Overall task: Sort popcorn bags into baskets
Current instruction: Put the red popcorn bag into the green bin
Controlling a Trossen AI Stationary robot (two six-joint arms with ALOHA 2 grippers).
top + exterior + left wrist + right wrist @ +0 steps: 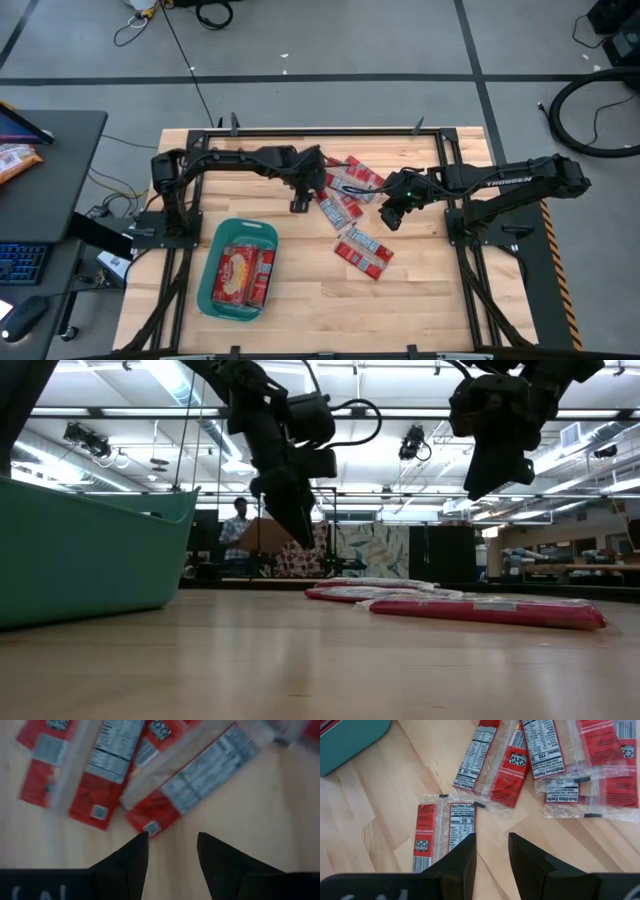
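Note:
Several red popcorn packets with white label panels lie flat on the wooden table: a cluster (345, 190) toward the far middle and one nearer. The teal bin (212, 285) stands near left and holds red packets (243, 275), one larger with a yellowish picture. My left gripper (300, 205) hovers open just left of the cluster; its wrist view shows packet ends (150, 815) just beyond the gripper (172, 845). My right gripper (390, 218) hovers open right of the cluster, above the table; its wrist view shows a packet (447, 827) just beyond the gripper (492, 845).
In the low view both grippers (295, 520) (485, 475) hang well above the packets (480, 608), with the bin wall (90, 555) at left. Bare wood lies along the near edge (380, 310). A desk with a keyboard (20, 265) stands left of the table. A person (237, 525) stands far behind.

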